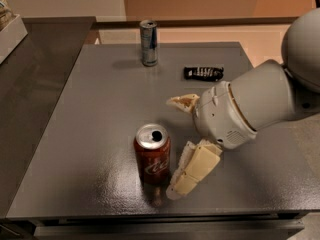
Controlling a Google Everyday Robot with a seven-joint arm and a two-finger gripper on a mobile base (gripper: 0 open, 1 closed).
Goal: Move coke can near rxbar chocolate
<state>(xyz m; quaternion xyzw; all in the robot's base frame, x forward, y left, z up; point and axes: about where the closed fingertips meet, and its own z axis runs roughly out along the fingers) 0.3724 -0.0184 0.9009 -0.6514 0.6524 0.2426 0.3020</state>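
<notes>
The coke can (152,155), red with white script and a silver top, stands upright near the front middle of the grey table (90,129). The rxbar chocolate (203,73), a flat black bar with white lettering, lies at the back right of the table. My gripper (172,146) is open just right of the can. One cream finger (192,171) reaches down beside the can's right side and the other finger (183,102) points left behind and above it. The can is not between closed fingers and stands free.
A taller slim silver-and-blue can (148,42) stands at the back middle of the table. A dark counter (30,69) adjoins the table on the left, with a white box (10,34) at its far left. The arm's big grey housing (260,104) covers the right side.
</notes>
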